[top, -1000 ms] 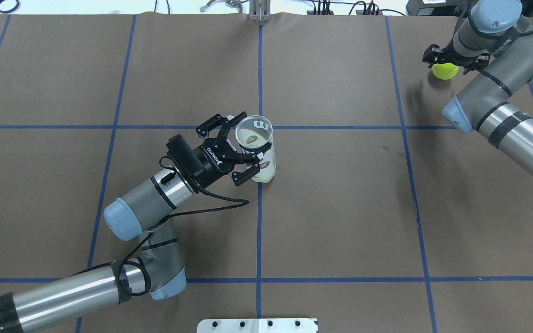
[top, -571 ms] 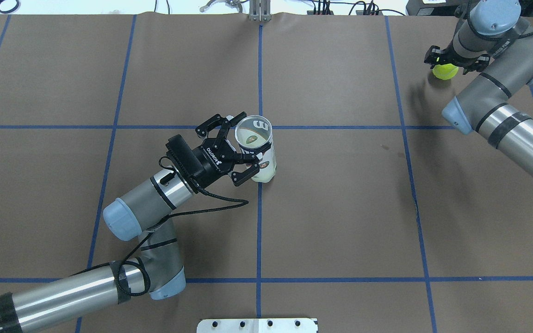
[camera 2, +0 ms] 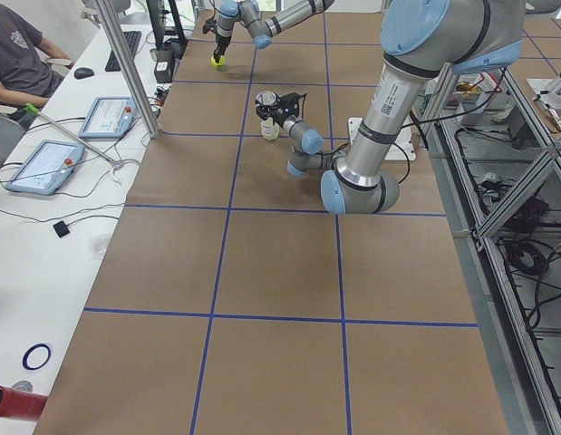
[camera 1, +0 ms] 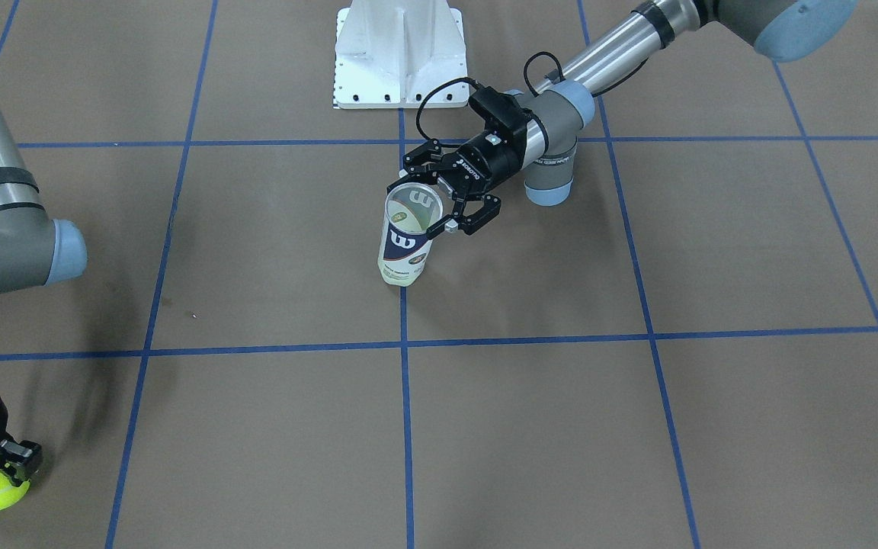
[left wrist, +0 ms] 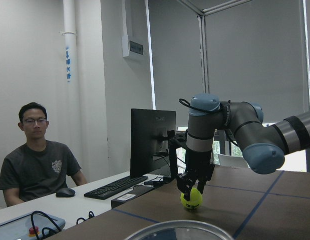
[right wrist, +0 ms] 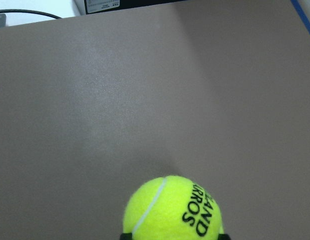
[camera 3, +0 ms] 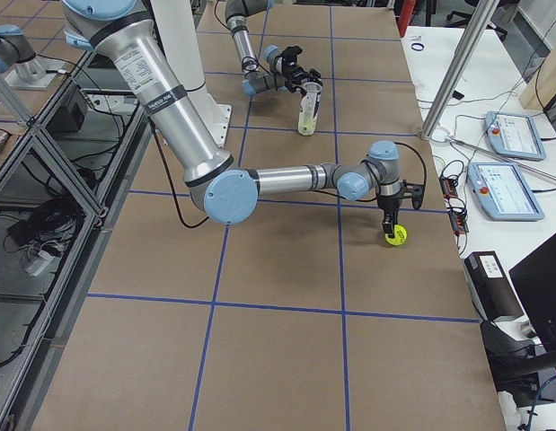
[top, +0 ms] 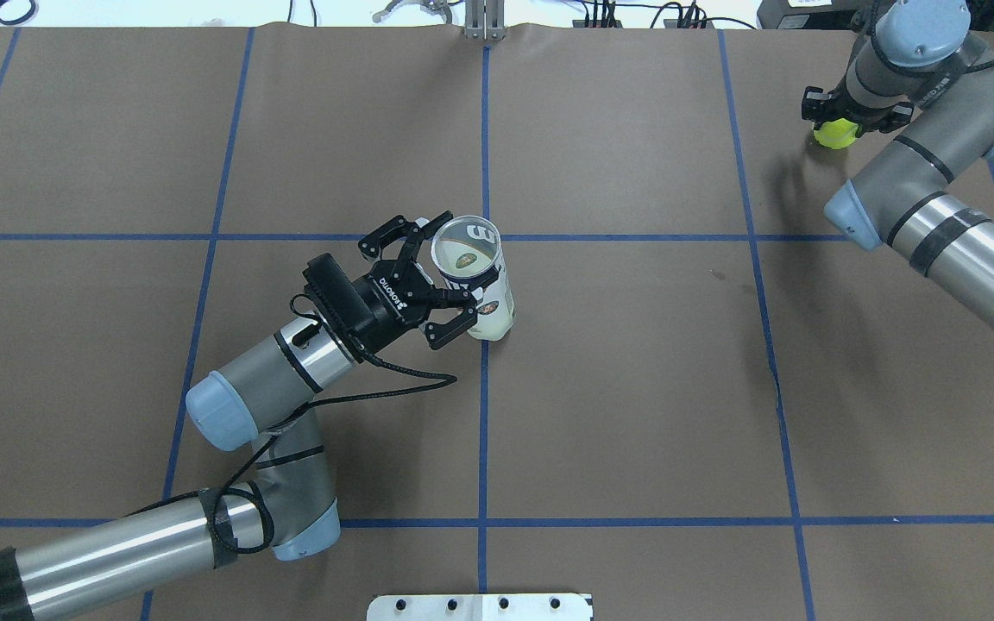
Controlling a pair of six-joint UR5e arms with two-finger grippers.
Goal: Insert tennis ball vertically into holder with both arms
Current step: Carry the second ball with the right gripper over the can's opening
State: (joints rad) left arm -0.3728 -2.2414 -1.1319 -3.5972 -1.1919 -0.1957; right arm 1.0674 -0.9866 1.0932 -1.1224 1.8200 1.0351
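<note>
Left arm (top: 100, 552): silver tube, grey joint housings, round light-blue caps, black tape bands
Right arm (top: 971, 250): same silver tube and grey joints, light-blue caps, black bands near the elbow
Sticker (camera 2: 386, 91): white with black print, on the upper tube of the left arm
Left gripper (top: 456, 269): black, two linked fingers, white lettering on the body
Wrist box (top: 329, 285): black rectangular block behind the left gripper
Cable (top: 393, 379): thin, black, looping along the left forearm
Right gripper (left wrist: 192, 189): black, short fingers
Pedestal (camera 1: 397, 46): white, dark screws along its edge

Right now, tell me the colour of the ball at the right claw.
Yellow-green ball with black lettering; clearest in the right wrist view.
</note>
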